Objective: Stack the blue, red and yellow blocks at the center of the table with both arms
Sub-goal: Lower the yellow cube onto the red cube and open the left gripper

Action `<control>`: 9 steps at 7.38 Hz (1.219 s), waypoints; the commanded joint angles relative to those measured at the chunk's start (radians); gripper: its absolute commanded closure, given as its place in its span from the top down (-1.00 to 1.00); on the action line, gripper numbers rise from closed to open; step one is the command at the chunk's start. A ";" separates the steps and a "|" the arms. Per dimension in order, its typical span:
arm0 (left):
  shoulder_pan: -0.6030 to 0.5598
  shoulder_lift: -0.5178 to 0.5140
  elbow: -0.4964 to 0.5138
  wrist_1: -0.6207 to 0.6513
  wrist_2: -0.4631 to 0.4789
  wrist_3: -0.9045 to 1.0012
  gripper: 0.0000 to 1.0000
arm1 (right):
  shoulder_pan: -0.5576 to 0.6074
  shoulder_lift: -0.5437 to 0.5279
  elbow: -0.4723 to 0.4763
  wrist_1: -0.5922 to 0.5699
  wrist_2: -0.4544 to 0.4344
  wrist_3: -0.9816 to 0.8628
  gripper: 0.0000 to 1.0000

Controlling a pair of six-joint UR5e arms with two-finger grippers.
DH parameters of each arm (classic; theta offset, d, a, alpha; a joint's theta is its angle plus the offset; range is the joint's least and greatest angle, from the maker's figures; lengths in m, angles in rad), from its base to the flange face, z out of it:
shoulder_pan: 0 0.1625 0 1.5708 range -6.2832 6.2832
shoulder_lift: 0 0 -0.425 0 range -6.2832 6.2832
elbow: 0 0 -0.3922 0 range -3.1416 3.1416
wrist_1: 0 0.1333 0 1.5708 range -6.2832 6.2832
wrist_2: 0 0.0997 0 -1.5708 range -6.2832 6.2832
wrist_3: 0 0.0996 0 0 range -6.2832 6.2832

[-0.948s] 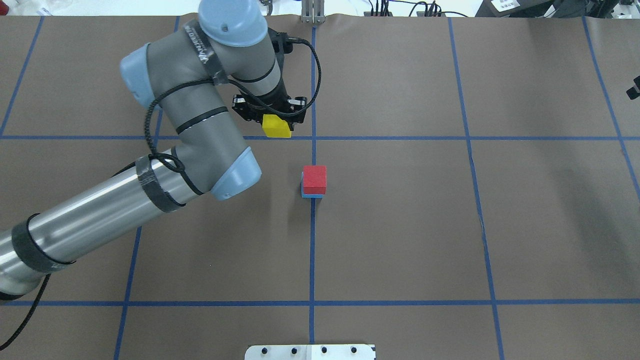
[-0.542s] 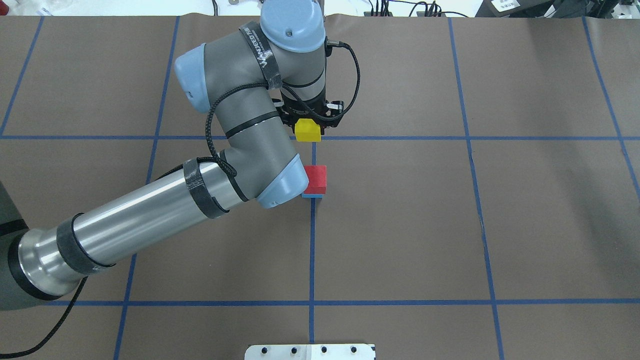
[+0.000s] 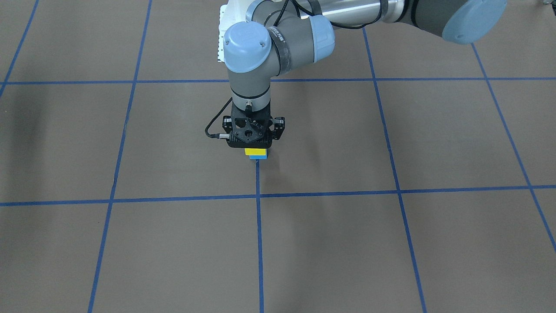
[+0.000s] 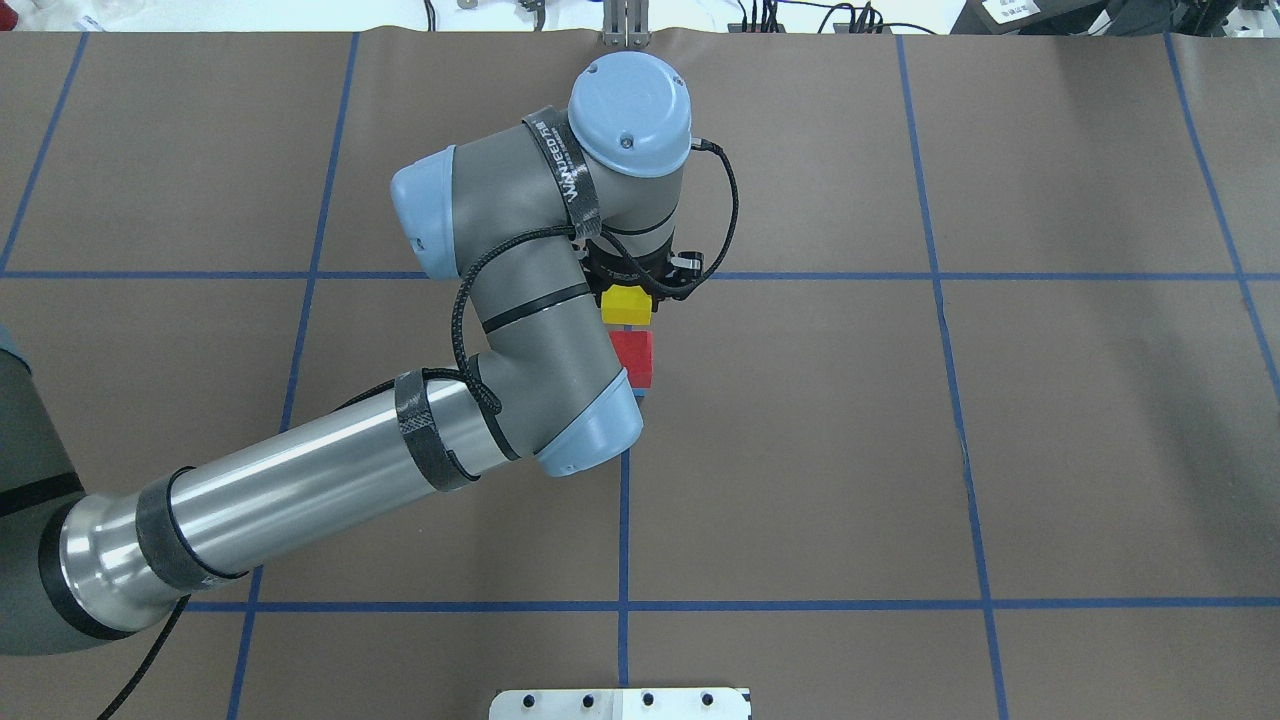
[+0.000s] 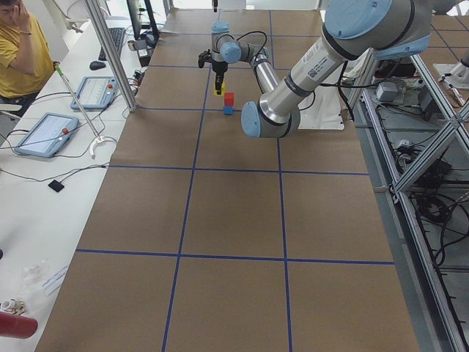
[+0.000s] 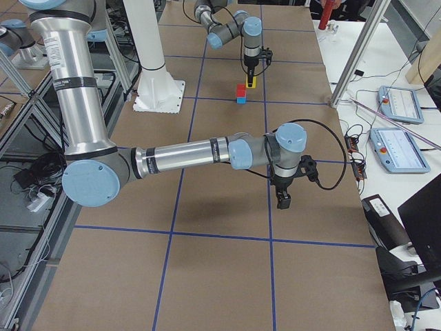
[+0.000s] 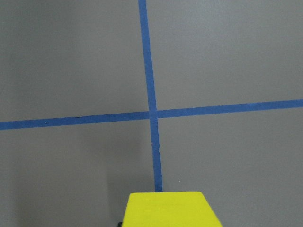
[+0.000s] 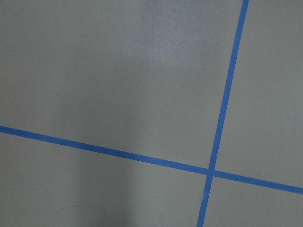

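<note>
A red block (image 4: 633,358) sits on a blue block (image 4: 640,392) on a tape line between two crossings; both also show in the exterior right view, red (image 6: 241,90) on blue (image 6: 240,100). My left gripper (image 4: 628,292) is shut on the yellow block (image 4: 626,305). It holds the block above the table, just beyond the stack's far side, not touching it. In the left wrist view the yellow block (image 7: 170,209) fills the bottom edge. My right gripper (image 6: 281,201) hangs low over the table's right part; I cannot tell if it is open or shut.
Blue tape lines (image 4: 624,520) grid the brown table cover. A white mount plate (image 4: 620,703) sits at the near edge. An operator (image 5: 18,51) and tablets (image 5: 45,132) are on a side bench past the far edge. A white robot pedestal (image 6: 153,62) stands by the table.
My left arm has swung to the right and toward the stack, carrying the yellow block from far left of the stack to just behind it. The stack has not moved.
</note>
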 commanded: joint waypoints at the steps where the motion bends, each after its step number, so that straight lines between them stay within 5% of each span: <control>1: 0.033 0.002 -0.065 0.103 -0.002 -0.002 -1.00 | 0.000 0.000 -0.001 0.000 -0.002 0.000 1.00; 9: 0.057 0.042 -0.062 0.028 -0.003 -0.021 -0.97 | 0.000 0.002 0.000 0.000 0.000 0.002 1.00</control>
